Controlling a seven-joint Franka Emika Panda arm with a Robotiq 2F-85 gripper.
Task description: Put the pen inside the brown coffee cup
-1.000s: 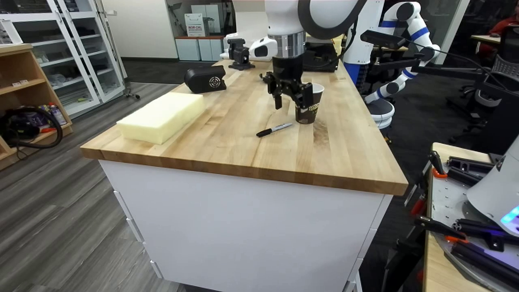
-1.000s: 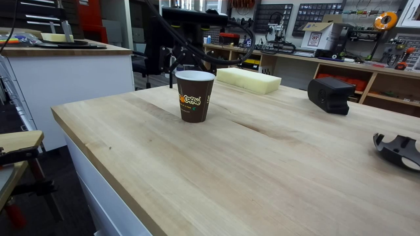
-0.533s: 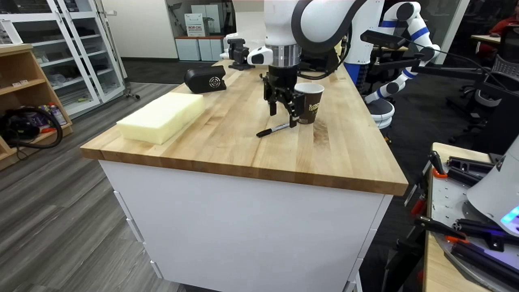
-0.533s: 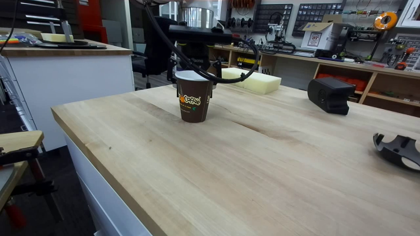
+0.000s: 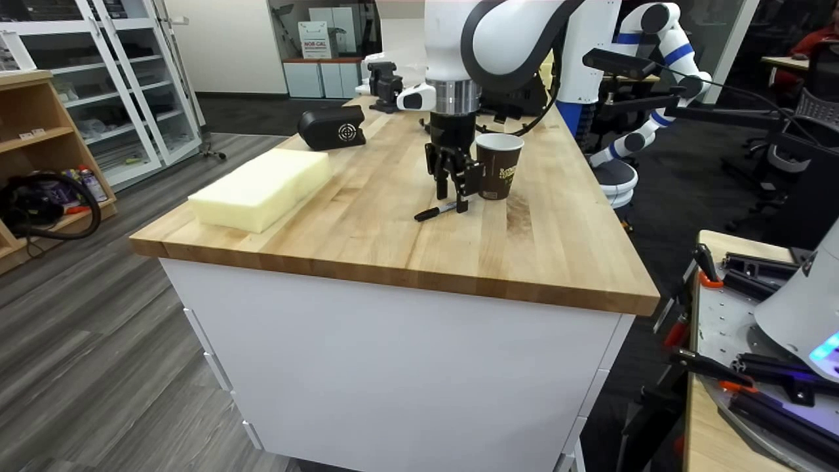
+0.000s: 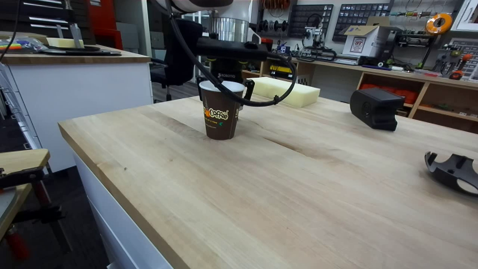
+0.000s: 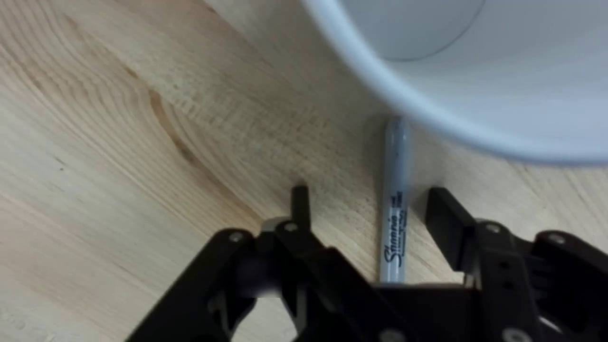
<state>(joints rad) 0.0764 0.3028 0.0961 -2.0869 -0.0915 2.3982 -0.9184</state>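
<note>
The pen, a marker with a black cap and silvery barrel, lies flat on the table. In the wrist view its barrel lies between the two fingers, apart from both; its cap end is hidden by the gripper. My gripper is open and low over the pen; it also shows in the wrist view. The brown coffee cup stands upright beside the gripper; it also shows in an exterior view, where it hides the fingertips and the pen. Its pale rim fills the wrist view's upper right.
A yellow foam block and a black boxy device stand on the wooden table. A black curved part lies on it too. The arm's cable loop hangs in front of the cup's rim in an exterior view.
My gripper has come down and away from the cup's side onto the pen, and has turned. The gap between its fingers looks narrower. The pen and cup have not moved.
</note>
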